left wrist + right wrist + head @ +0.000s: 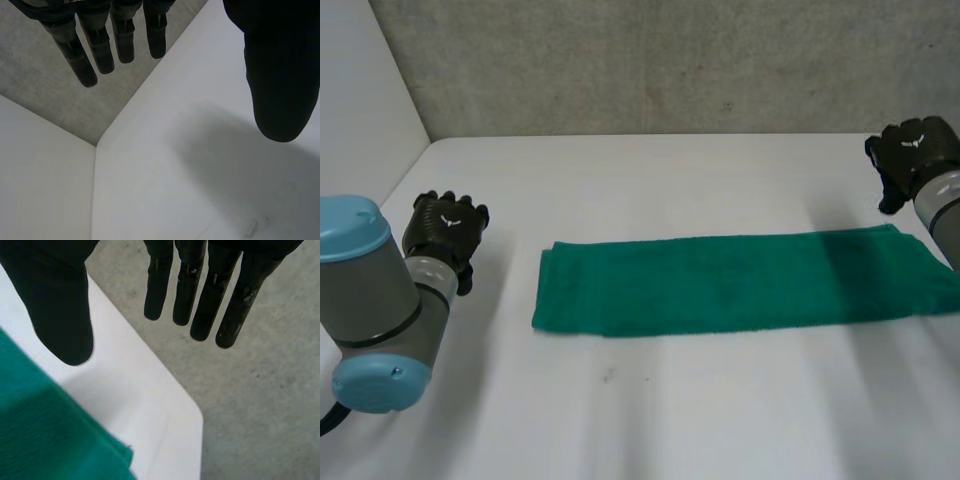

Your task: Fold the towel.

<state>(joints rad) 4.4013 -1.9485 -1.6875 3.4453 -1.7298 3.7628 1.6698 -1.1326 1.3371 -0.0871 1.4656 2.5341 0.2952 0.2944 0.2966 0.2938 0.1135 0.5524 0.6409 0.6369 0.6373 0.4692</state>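
The white counter (pixel 650 410) is carrying a green towel (pixel 730 282), which is lying flat as a long strip between the two hands. The right robot hand (pixel 912 150) is hovering just beside one end of the towel, its fingers straight and spread, holding nothing. The left robot hand (pixel 445 230) is hanging well apart from the other end, its fingers also straight and empty.
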